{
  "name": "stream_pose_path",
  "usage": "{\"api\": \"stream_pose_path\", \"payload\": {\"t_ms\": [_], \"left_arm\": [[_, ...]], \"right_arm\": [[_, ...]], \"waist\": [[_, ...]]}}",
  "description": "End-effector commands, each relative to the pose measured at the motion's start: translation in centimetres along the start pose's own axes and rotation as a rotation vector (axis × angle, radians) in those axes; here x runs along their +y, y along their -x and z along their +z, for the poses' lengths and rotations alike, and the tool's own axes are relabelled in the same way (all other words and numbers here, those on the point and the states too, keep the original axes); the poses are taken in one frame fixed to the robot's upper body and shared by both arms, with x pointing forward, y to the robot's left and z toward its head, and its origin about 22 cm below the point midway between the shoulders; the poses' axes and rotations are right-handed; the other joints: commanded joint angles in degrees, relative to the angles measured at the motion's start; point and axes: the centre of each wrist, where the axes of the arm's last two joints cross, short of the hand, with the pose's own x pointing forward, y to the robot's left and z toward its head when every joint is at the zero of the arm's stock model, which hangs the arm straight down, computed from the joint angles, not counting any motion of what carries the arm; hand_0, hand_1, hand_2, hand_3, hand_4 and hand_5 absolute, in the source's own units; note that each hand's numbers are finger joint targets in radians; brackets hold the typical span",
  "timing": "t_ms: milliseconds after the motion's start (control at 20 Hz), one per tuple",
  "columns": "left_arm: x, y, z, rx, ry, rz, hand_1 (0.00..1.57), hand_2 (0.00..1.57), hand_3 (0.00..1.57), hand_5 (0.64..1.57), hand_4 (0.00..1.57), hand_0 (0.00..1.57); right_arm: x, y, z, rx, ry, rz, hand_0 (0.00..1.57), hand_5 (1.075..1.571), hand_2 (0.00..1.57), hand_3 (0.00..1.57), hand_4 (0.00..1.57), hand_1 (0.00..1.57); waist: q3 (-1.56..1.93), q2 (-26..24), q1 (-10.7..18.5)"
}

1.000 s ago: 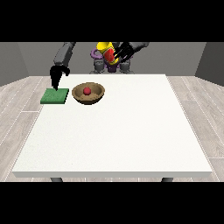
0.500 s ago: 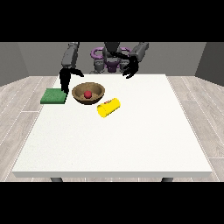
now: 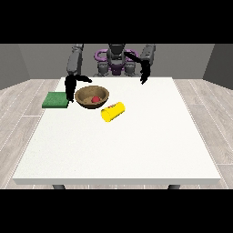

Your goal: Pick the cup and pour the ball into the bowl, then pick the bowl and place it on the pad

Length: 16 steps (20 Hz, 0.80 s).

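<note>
One bench (image 3: 118,145), white. On it: one bowl (image 3: 92,97), one ball (image 3: 95,99), one cup (image 3: 113,112), one pad (image 3: 56,100). Two hands in view.

Bowl: brown, upright, near the far edge toward the far-left corner as seen from the front. Red ball lies inside it.

Cup: yellow, on its side on the bench, just beside the bowl on the near-right side; touching or a hair apart, cannot tell.

Pad: green, flat, at the left edge near the far-left corner, just left of the bowl, not under it.

Hand at the view's left (image 3: 71,85): hangs between pad and bowl, just beside the bowl's left rim; the fingers point down and look relaxed, holding nothing.

Hand at the view's right (image 3: 144,74): over the far edge, well apart from cup and bowl, holding nothing; fingers hang down, loosely straight.
</note>
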Motion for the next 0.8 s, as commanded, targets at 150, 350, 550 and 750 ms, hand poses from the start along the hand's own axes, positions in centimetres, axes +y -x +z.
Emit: {"api": "stream_pose_path", "payload": {"t_ms": [150,350,550,750], "left_arm": [[-0.2,-3.0,-0.3,-0.111,0.077,0.001,0.00,0.00,0.00,0.752,0.00,0.00],[0.7,-1.9,1.0,-0.111,0.067,0.022,0.00,0.00,0.00,0.748,0.00,0.00],[1.2,-3.4,-0.3,-0.145,0.031,0.011,0.00,0.00,0.00,0.752,0.00,0.00],[3.9,0.0,0.2,-0.089,0.018,0.004,0.00,0.00,0.00,0.743,0.00,0.00]], "right_arm": [[-2.2,1.7,0.3,-0.063,0.074,-0.050,0.00,1.571,0.00,0.00,0.00,0.00],[-3.6,3.6,1.5,0.051,0.137,-0.104,0.00,1.570,0.00,0.00,0.00,0.00],[-4.4,5.8,3.4,0.122,0.222,-0.107,1.57,1.550,1.57,1.22,0.82,1.57],[-3.0,3.0,1.1,0.160,0.232,-0.093,1.57,1.543,1.57,0.82,0.86,1.57]], "waist": [[0.05,4.7,5.5],[0.06,4.4,7.1],[0.07,6.6,6.1],[-0.04,3.9,4.4]]}}
